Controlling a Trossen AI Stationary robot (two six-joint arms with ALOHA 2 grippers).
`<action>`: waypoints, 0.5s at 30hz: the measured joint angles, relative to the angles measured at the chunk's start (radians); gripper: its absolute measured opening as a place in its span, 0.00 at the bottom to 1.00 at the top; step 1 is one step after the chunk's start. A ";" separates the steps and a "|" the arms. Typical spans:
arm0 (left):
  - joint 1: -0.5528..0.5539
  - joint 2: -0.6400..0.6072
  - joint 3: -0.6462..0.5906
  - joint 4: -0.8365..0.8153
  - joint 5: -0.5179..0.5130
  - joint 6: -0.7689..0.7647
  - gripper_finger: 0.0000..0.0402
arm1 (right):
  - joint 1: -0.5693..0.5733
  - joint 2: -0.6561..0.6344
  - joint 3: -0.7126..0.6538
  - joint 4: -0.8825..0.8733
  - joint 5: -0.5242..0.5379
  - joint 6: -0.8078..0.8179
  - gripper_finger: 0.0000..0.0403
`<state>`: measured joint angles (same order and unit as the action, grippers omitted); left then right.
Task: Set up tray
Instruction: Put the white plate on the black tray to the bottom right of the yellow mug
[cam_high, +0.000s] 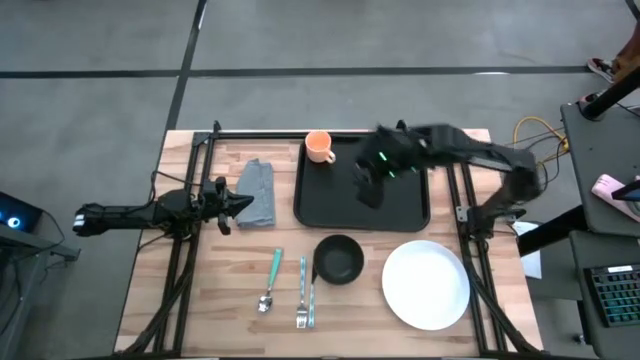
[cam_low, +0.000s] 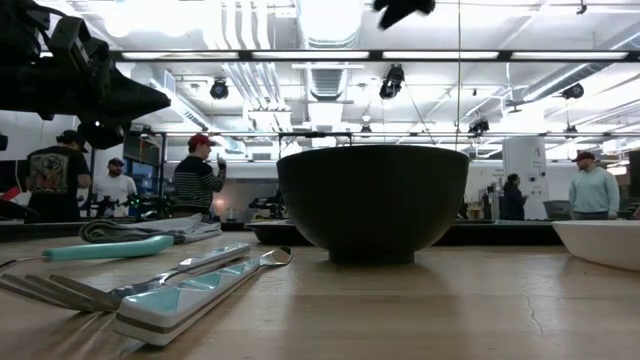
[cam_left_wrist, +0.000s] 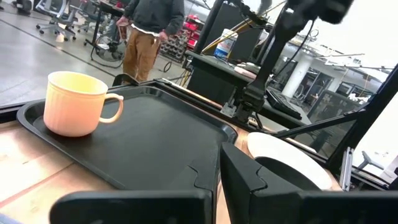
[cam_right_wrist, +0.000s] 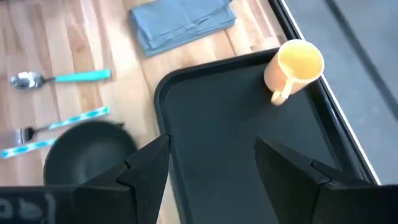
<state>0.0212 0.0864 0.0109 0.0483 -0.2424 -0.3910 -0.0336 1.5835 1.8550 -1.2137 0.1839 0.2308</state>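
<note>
1 mug (cam_high: 319, 146) on tray (cam_high: 400, 205)

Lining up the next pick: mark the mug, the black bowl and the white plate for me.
mug (cam_high: 319, 146), high view, on its open top.
black bowl (cam_high: 340, 259), high view, on its inside bottom.
white plate (cam_high: 426, 285), high view, on its flat middle.

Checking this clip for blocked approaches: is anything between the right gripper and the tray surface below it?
Nothing visible. The right gripper hangs open over the bare middle of the tray. The only thing on the tray is the orange mug, off in a far corner, clear of the fingers.
</note>
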 joint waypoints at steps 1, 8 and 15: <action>0.000 0.000 0.000 0.000 0.000 0.000 0.00 | 0.040 -0.034 -0.044 0.007 0.033 0.024 0.55; 0.000 0.000 0.000 0.000 0.000 0.000 0.00 | 0.330 -0.236 -0.386 0.174 0.119 0.349 0.56; 0.000 -0.001 0.000 0.000 0.000 0.000 0.00 | 0.557 -0.270 -0.650 0.364 0.108 0.608 0.57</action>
<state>0.0212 0.0858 0.0109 0.0483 -0.2422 -0.3911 0.5236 1.3139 1.2049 -0.8495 0.2916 0.8391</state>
